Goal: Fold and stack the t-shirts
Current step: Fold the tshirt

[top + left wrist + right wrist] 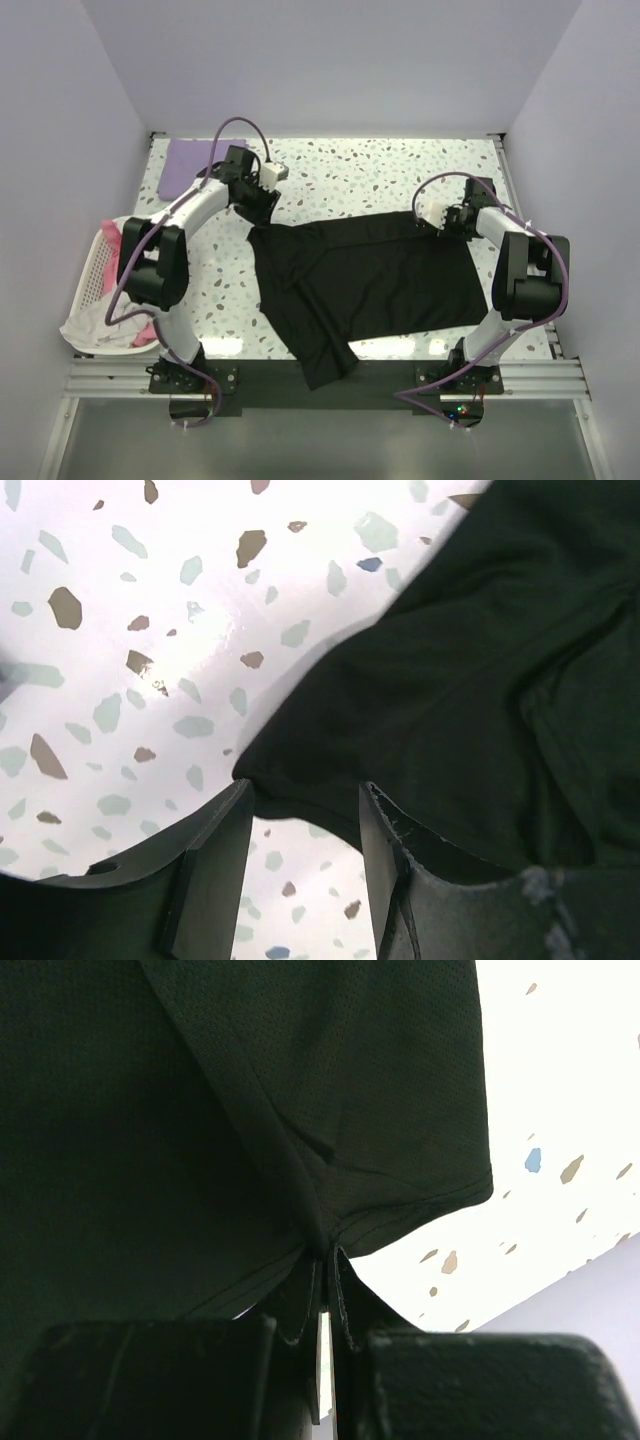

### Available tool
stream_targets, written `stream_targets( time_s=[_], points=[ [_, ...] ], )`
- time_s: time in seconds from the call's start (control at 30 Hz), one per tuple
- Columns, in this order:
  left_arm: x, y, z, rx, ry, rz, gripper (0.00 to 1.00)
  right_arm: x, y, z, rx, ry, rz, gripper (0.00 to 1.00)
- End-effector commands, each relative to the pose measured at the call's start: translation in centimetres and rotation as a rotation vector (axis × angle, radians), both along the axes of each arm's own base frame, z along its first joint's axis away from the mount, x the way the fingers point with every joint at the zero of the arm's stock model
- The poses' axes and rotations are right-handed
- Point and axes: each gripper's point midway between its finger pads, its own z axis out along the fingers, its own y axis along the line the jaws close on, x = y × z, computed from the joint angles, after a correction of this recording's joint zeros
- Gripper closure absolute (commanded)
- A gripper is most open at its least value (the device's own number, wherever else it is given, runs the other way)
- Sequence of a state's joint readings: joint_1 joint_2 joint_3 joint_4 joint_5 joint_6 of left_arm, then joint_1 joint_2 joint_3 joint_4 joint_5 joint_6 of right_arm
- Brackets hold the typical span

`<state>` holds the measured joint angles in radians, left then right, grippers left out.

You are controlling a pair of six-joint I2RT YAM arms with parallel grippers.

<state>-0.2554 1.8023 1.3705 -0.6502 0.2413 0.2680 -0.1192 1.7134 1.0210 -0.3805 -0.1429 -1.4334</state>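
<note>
A large black t-shirt (370,280) lies spread over the middle of the speckled table, one part hanging over the near edge. My left gripper (256,208) is at its far left corner; in the left wrist view the gripper (305,805) stands open, and the cloth corner (290,770) lies slack on the table below its tips. My right gripper (437,222) sits at the far right corner; there the gripper (327,1258) is shut on the hem of the black t-shirt (200,1110). A lavender t-shirt (190,160) lies flat at the far left.
A white lattice basket (95,285) holding white and pink cloth hangs off the table's left edge. Purple walls enclose the table on three sides. A metal rail (330,378) carrying both arm bases runs along the near edge.
</note>
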Motion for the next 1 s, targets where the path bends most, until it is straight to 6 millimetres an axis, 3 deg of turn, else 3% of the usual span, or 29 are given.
stream_targets(
  time_s=[0.0,0.13,0.27,0.3,0.37,0.53,0.57,0.73,0.9,0.93,0.97],
  points=[
    [2.6,0.1,-0.2,0.01,-0.039,0.034,0.48,0.0,-0.6,1.3,-0.034,-0.022,0.003,1.0],
    [2.7,0.4,-2.2,0.038,-0.003,0.035,0.5,-0.2,-1.1,1.3,-0.044,-0.008,-0.024,0.95],
    [1.4,1.4,-4.0,0.083,0.028,0.024,0.56,-0.3,-1.6,1.6,-0.018,0.05,-0.082,0.91],
    [1.1,1.7,-4.2,0.093,0.031,0.018,0.56,0.3,-1.8,2.1,-0.015,0.052,-0.091,0.88],
    [0.5,2.2,-4.5,0.108,0.032,0.018,0.56,-0.7,-2.1,2.0,-0.005,0.112,-0.106,0.75],
    [0.9,2.5,-4.9,0.109,0.027,0.027,0.54,-1.1,-1.5,3.6,0.057,0.149,-0.131,0.62],
    [1.4,2.4,-4.8,0.106,0.022,0.028,0.54,-1.8,-1.3,3.6,0.07,0.179,-0.134,0.57],
    [3.0,2.1,-6.6,0.11,0.05,0.025,0.55,-2.1,-0.2,4.1,0.144,0.238,-0.21,0.56],
    [6.9,2.3,-6.7,0.099,0.019,0.048,0.55,-1.8,0.2,1.5,0.135,0.266,-0.303,0.58],
    [7.3,2.4,-8.0,0.104,0.042,0.053,0.55,-1.5,0.3,1.1,0.136,0.26,-0.338,0.58],
    [9.2,2.8,-6.8,0.094,0.015,0.073,0.55,-0.9,0.1,-0.1,0.132,0.263,-0.361,0.59]
  ],
)
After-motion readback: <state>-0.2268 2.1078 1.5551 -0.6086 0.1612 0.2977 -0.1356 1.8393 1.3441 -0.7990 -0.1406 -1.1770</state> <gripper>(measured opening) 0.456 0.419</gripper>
